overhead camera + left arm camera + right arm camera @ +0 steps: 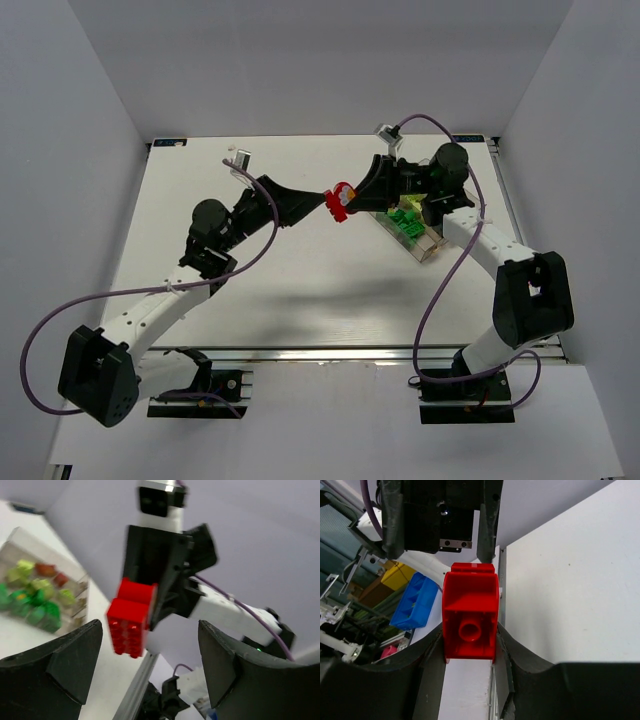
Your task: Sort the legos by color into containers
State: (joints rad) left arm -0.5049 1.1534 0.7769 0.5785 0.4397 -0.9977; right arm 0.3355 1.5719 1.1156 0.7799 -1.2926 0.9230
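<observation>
Your white table (300,300) has the clear tray (428,247) on its right side. Dark green, pale green and red legos (40,607) lie in the tray. Your two arms meet in the air over the middle of the table. Your left gripper (150,632) is wide open and holds nothing. Your right gripper (470,640) is squeezed onto one red lego (131,617). The red lego is up off the table, just left of the tray and right in front of the open fingers.
</observation>
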